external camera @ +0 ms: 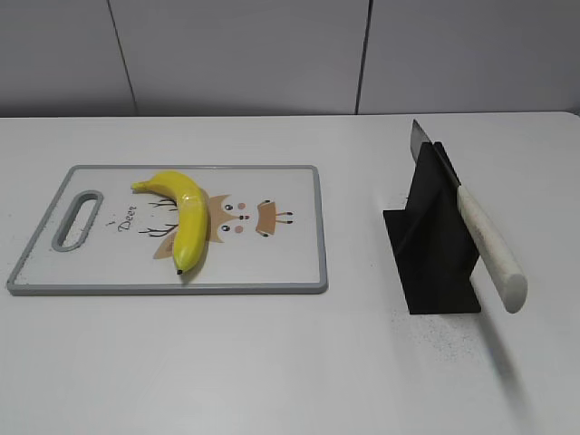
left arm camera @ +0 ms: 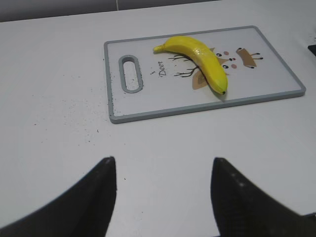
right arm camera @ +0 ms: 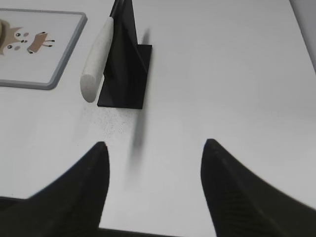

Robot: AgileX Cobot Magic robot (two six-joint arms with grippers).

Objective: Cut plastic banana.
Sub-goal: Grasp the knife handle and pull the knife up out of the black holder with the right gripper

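The plastic banana (external camera: 184,214) is glossy yellow and lies on a white cutting board (external camera: 290,263) with a grey rim and a deer drawing; both also show in the left wrist view, banana (left arm camera: 200,58) and board (left arm camera: 148,101). A knife (external camera: 485,240) with a cream handle rests slanted in a black stand (external camera: 433,249), blade up; the handle (right arm camera: 96,57) and stand (right arm camera: 126,64) show in the right wrist view. My left gripper (left arm camera: 163,163) is open and empty, well short of the board. My right gripper (right arm camera: 154,145) is open and empty, short of the knife stand. Neither gripper shows in the exterior view.
Everything sits on a white table (external camera: 299,362) with a grey panelled wall behind. Fine dark specks lie on the table near the stand's front (external camera: 435,331) and left of the board (left arm camera: 74,108). The board's corner shows at upper left in the right wrist view (right arm camera: 59,69).
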